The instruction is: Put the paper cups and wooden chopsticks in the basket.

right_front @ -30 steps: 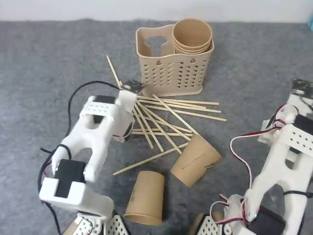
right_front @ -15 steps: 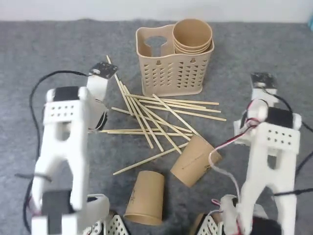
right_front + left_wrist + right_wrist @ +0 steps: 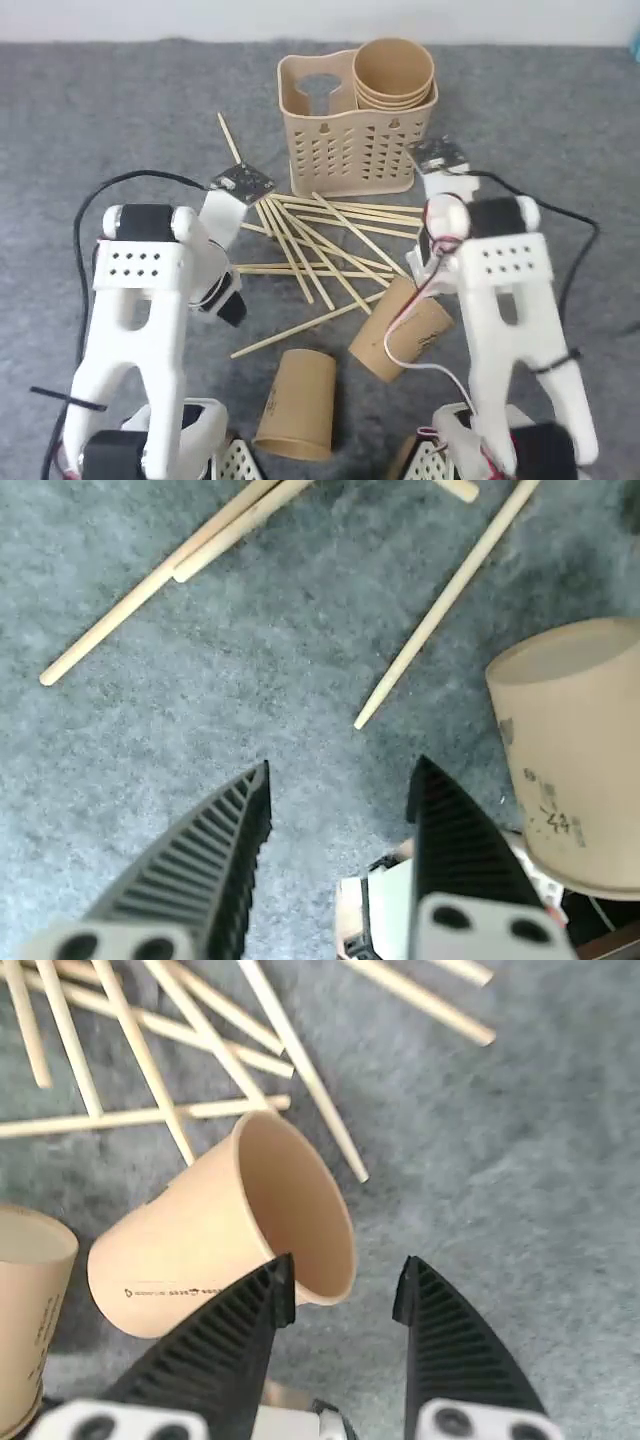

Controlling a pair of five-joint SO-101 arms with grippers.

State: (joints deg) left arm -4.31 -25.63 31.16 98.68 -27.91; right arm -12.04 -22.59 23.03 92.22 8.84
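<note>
Left gripper (image 3: 340, 770) spread wide over the grey carpet (image 3: 250, 630) — nothing held. Right gripper (image 3: 346, 1262) parted too, hanging just above the tipped paper cup (image 3: 230, 1230); chopsticks (image 3: 330, 240) lie scattered before the basket (image 3: 345, 150).

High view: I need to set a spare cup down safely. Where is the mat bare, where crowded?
Bare mat lies left of the basket, toward the far edge, and likewise right of it. Crowded: the chopsticks in front of the basket, and the two tipped paper cups in front of those.

Beige hole-patterned basket (image 3: 345, 150), brown cups (image 3: 298, 400), grey carpet (image 3: 90, 120).
</note>
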